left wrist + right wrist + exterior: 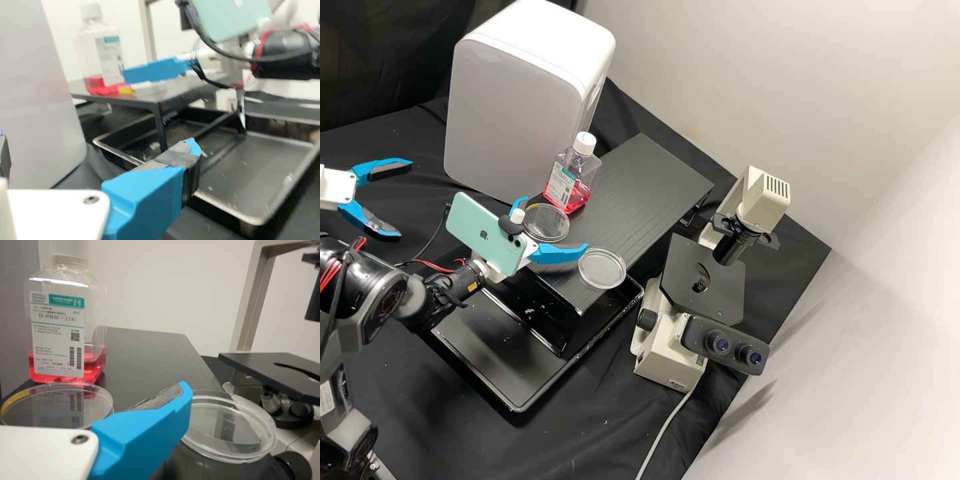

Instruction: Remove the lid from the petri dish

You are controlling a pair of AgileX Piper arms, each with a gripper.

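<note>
Two clear round petri dish parts lie apart on the black raised platform (647,190). One part (545,222) (55,405), with a yellowish edge, lies by the bottle. The other part (602,267) (230,427) rests near the platform's front edge. I cannot tell which is the lid. My right gripper (553,223) is open, its blue fingers (150,422) on either side of the part by the bottle, not touching it. Far left over the bench, my left gripper (403,198) is open and holds nothing; one of its fingers (165,180) shows in the left wrist view.
A bottle of pink liquid (572,175) (65,325) (100,55) stands at the platform's left edge, beside a large white box (527,93). A black tray (520,373) (260,170) lies under the platform. A microscope (713,287) stands to the right.
</note>
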